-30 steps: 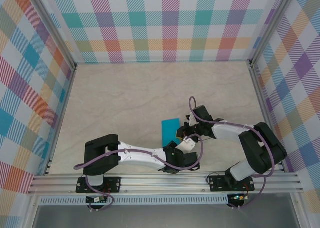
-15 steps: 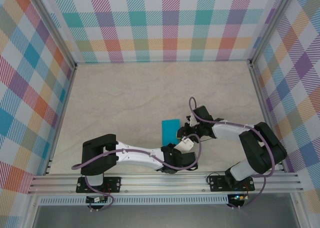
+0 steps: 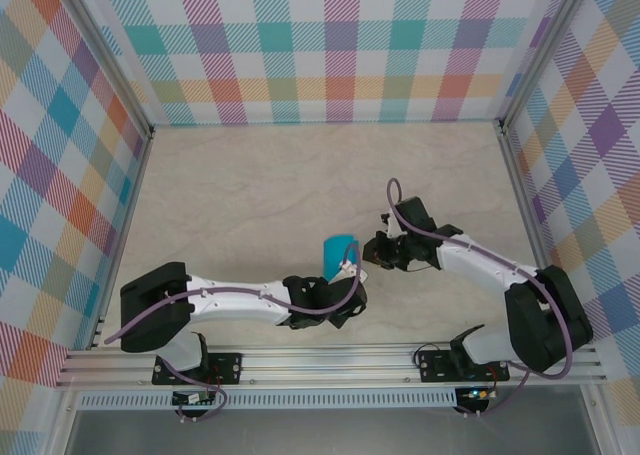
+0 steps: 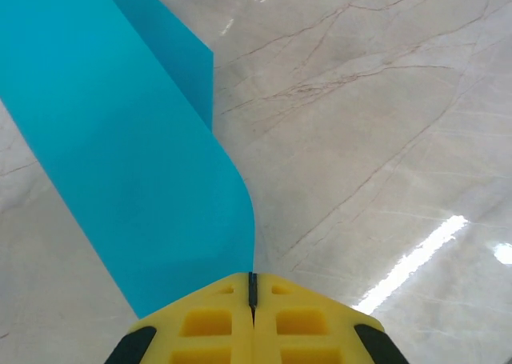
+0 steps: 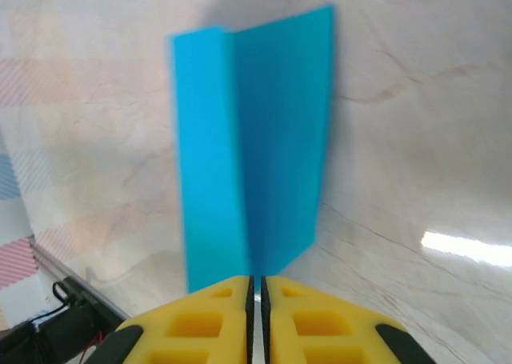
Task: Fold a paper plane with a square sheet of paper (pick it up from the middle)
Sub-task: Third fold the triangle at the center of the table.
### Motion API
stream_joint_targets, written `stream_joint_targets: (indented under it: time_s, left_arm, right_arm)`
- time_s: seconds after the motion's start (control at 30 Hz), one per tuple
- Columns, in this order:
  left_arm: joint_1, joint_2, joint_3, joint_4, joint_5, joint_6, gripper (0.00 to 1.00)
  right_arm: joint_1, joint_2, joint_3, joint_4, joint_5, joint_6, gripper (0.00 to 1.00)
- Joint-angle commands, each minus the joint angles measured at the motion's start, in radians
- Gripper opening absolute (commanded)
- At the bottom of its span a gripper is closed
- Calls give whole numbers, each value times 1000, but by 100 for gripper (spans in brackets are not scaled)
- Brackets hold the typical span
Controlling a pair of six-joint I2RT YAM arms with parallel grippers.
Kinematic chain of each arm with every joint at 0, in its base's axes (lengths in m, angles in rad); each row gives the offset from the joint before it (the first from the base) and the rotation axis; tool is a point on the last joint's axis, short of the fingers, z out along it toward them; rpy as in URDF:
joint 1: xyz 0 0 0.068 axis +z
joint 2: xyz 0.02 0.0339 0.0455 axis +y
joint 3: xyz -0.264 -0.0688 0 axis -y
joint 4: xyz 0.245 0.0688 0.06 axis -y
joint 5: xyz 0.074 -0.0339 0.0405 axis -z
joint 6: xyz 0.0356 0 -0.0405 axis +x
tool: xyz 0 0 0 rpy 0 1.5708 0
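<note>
1. The left arm [image 3: 230, 297] has changed since a second ago. Its dark elbow block has slid further left and lower, and the white links now lie stretched out in a long, low line from the near-left corner toward the middle of the table [image 3: 250, 185].
2. The left gripper [image 3: 347, 272] has drawn back left and sits at the near edge of the sheet of paper [image 3: 338, 250]. In the left wrist view its yellow fingers [image 4: 216, 324] are pressed together, with the teal edge pinched in the seam between them.
3. A second ago the sheet lay as a flat rectangle. From above it now looks shorter, with a rounded far edge. In the left wrist view it bows up and away from the fingers in a smooth curve, with a folded layer behind it. It is near the centre of the table, between the two grippers.
4. The right gripper [image 3: 372, 254] has shifted slightly right and is just clear of the sheet's right side. In the blurred right wrist view its yellow fingers [image 5: 300, 324] are almost shut, and the lower edge of the folded sheet [image 5: 272, 140] lies beyond the narrow slit between them, so it isn't clamped.
5. The right arm [image 3: 480, 265] has swung its elbow further right and nearer. It reaches leftward in a straighter line from its base at the near-right rail.
</note>
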Motion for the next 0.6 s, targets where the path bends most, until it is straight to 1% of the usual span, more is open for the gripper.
stream_joint_targets:
  time_s: [0.0, 0.17, 0.27, 0.4, 0.57]
  left_arm:
    - [42, -56, -34, 83, 138, 16, 0]
    - [79, -110, -75, 162, 237, -18, 0]
    - [87, -144, -102, 195, 254, -39, 0]
    - [100, -162, -133, 239, 271, -71, 0]
    - [108, -122, -124, 237, 272, -88, 2]
  right_arm:
    - [-3, 85, 81, -3, -96, -67, 9]
    - [-1, 205, 162, -6, -145, -97, 5]
    - [-2, 244, 178, -4, -154, -109, 5]
    - [-2, 280, 185, 7, -205, -125, 4]
    - [-2, 306, 191, -13, -207, -149, 5]
